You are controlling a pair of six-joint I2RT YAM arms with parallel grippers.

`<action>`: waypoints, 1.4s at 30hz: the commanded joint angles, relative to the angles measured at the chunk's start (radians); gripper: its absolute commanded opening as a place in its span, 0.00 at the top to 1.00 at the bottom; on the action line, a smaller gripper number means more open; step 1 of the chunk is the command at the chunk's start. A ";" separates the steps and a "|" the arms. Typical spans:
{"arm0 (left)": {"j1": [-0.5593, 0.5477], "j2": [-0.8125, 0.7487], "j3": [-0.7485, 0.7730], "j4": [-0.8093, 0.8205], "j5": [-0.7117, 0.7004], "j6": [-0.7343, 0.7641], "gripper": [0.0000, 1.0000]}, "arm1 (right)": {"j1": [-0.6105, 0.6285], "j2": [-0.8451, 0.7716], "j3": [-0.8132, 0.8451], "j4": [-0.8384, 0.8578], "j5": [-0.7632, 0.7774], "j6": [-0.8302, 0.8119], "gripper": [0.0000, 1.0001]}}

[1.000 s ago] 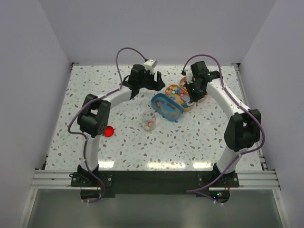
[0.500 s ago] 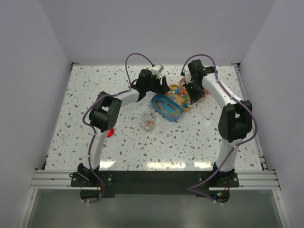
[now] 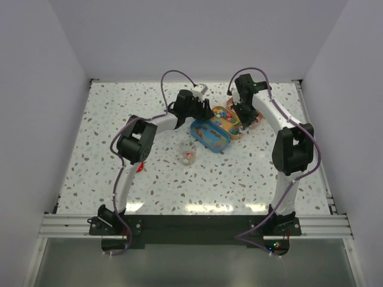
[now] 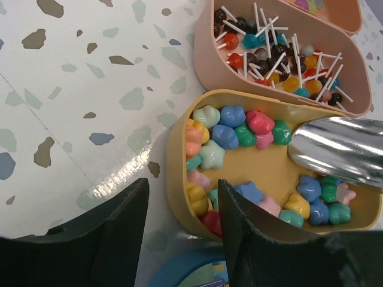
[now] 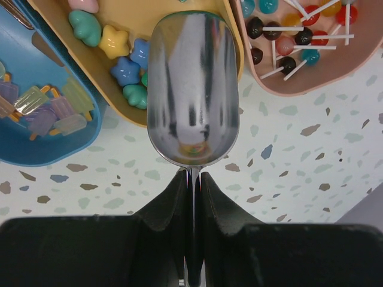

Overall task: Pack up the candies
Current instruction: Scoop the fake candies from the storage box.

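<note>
Star-shaped candies [image 4: 230, 134] in pink, blue, yellow and green lie in an oval yellow tin [image 4: 179, 149]. My left gripper [image 4: 182, 230] is open and straddles the tin's near rim, one finger outside and the other over the candies inside. My right gripper [image 5: 192, 176] is shut on the thin handle of a silver scoop [image 5: 192, 89]. The scoop's bowl looks empty and hovers over the yellow tin's [image 5: 128, 15] edge, above candies [image 5: 125, 70]. From above, both grippers [image 3: 205, 112] [image 3: 242, 113] flank the yellow tin [image 3: 224, 119]. A small glass jar [image 3: 187, 150] holds a few candies.
A pink tin [image 4: 203, 54] of lollipops lies behind the yellow tin. A blue tin [image 5: 36, 152] with wrapped sweets lies in front of it. A red lid [image 3: 139, 168] peeks out beside the left arm's elbow. White walls enclose the speckled table.
My left arm has swung right up to the yellow tin and its jaws have narrowed around the rim. My right arm has drawn in slightly, still holding the scoop.
</note>
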 commanded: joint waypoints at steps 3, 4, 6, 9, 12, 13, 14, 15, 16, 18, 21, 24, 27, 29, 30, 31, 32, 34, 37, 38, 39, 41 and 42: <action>-0.004 0.010 0.039 0.062 0.050 0.000 0.49 | 0.016 0.029 0.035 0.054 0.004 -0.097 1.00; -0.004 0.008 0.039 0.064 0.060 0.000 0.50 | 0.018 0.034 0.038 0.060 -0.007 -0.121 1.00; -0.004 0.008 0.039 0.070 0.069 0.000 0.51 | 0.024 0.043 0.048 0.065 -0.013 -0.156 1.00; -0.004 0.008 0.041 0.076 0.083 0.001 0.55 | 0.028 0.037 0.038 0.103 -0.042 -0.204 1.00; -0.004 0.007 0.041 0.077 0.092 0.001 0.57 | 0.028 0.034 0.026 0.154 -0.082 -0.230 1.00; -0.004 0.007 0.041 0.077 0.096 0.003 0.57 | 0.030 0.038 0.028 0.160 -0.087 -0.235 1.00; -0.004 0.005 0.039 0.077 0.101 0.003 0.58 | 0.028 0.043 0.032 0.158 -0.095 -0.241 1.00; -0.004 0.007 0.039 0.077 0.104 0.004 0.59 | 0.028 0.047 0.040 0.160 -0.096 -0.247 1.00; -0.004 0.004 0.038 0.077 0.109 0.004 0.59 | 0.028 0.058 0.044 0.155 -0.096 -0.258 1.00; -0.004 0.001 0.036 0.077 0.107 0.007 0.59 | 0.032 0.069 0.061 0.146 -0.078 -0.270 1.00; -0.006 -0.001 0.036 0.082 0.119 0.009 0.59 | 0.032 0.080 0.061 0.151 -0.072 -0.290 1.00; -0.004 -0.001 0.035 0.088 0.132 0.006 0.59 | 0.038 0.095 0.061 0.146 -0.066 -0.322 1.00; -0.004 -0.002 0.033 0.093 0.142 0.003 0.59 | 0.041 0.101 0.060 0.137 -0.058 -0.374 1.00; -0.006 -0.002 0.033 0.097 0.153 0.001 0.60 | 0.047 0.097 0.048 0.144 -0.064 -0.402 1.00; -0.006 -0.005 0.035 0.097 0.155 0.001 0.60 | 0.051 0.095 0.043 0.147 -0.064 -0.429 1.00; -0.006 -0.005 0.035 0.100 0.158 0.001 0.60 | 0.051 0.092 0.038 0.160 -0.078 -0.443 1.00; -0.007 -0.007 0.035 0.101 0.158 0.001 0.60 | 0.053 0.087 0.032 0.164 -0.088 -0.456 1.00; -0.007 -0.009 0.036 0.099 0.158 0.001 0.61 | 0.058 0.089 0.032 0.164 -0.110 -0.489 1.00; -0.009 -0.010 0.038 0.100 0.165 0.001 0.61 | 0.067 0.094 0.034 0.169 -0.124 -0.526 1.00; -0.010 -0.012 0.038 0.101 0.166 0.001 0.61 | 0.070 0.097 0.029 0.175 -0.124 -0.534 1.00; -0.012 -0.013 0.038 0.101 0.166 0.001 0.61 | 0.071 0.103 0.029 0.178 -0.122 -0.543 1.00; -0.013 -0.013 0.039 0.099 0.169 0.001 0.61 | 0.073 0.113 0.029 0.193 -0.124 -0.543 1.00; -0.015 -0.013 0.039 0.097 0.172 0.001 0.61 | 0.073 0.124 0.029 0.203 -0.145 -0.543 1.00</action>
